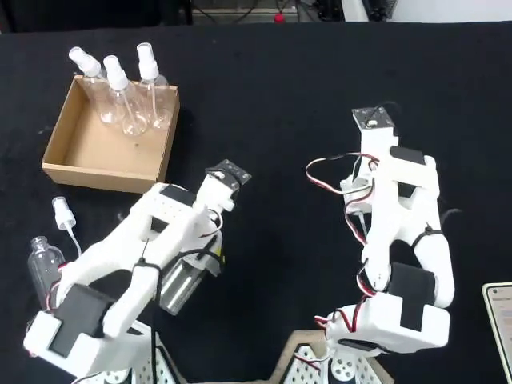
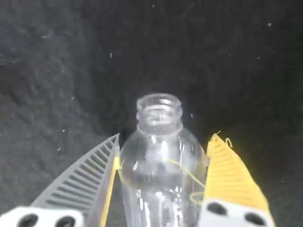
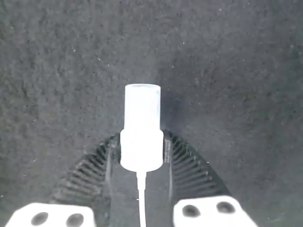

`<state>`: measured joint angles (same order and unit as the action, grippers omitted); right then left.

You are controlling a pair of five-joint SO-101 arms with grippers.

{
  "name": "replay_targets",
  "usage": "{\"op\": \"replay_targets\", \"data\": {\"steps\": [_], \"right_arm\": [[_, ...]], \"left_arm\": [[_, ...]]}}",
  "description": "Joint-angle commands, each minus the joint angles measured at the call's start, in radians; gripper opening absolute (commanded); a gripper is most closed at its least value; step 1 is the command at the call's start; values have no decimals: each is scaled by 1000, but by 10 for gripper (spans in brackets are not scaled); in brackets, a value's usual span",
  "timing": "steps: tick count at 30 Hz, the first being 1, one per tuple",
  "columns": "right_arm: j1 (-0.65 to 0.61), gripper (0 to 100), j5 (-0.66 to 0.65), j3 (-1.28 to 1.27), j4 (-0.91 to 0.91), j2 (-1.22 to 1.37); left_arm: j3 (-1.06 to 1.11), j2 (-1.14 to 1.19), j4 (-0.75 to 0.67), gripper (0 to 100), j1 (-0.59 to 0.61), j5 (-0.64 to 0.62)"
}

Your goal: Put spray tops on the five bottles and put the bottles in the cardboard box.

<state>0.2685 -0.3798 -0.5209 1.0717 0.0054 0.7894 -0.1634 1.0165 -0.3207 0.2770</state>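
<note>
A clear bottle with an open neck and no top is in my open left gripper, which is closing on its shoulders between a grey and a yellow finger. From above, this bottle lies under the left arm near the table's front. My right gripper is shut on a white spray top, whose thin tube runs back between the black fingers. The cardboard box at the back left holds three capped bottles. Another open bottle and a loose spray top lie at the left.
The right arm stands folded over the right half of the black cloth. A white flat object shows at the right edge. Bare cloth lies between the two arms and behind them.
</note>
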Motion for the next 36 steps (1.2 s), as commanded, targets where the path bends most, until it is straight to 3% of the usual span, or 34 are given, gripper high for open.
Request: {"op": "replay_targets", "data": {"steps": [1,8,16,21,25,36], "right_arm": [[15,57,-8,35,5,-67],[11,59,-5,39,5,-67],[5,58,41,77,14,-67],[-6,57,180,239,114,-84],[-97,57,270,335,192,-168],[-430,57,523,369,132,-467]], "left_arm": [[-54,-6,-12,273,4,-9],[-22,-153,-11,112,4,-3],[31,-457,-9,113,-1,-9],[272,-669,-226,113,8,-8],[407,-833,-371,113,8,-48],[479,-1096,-388,113,101,-152]]}}
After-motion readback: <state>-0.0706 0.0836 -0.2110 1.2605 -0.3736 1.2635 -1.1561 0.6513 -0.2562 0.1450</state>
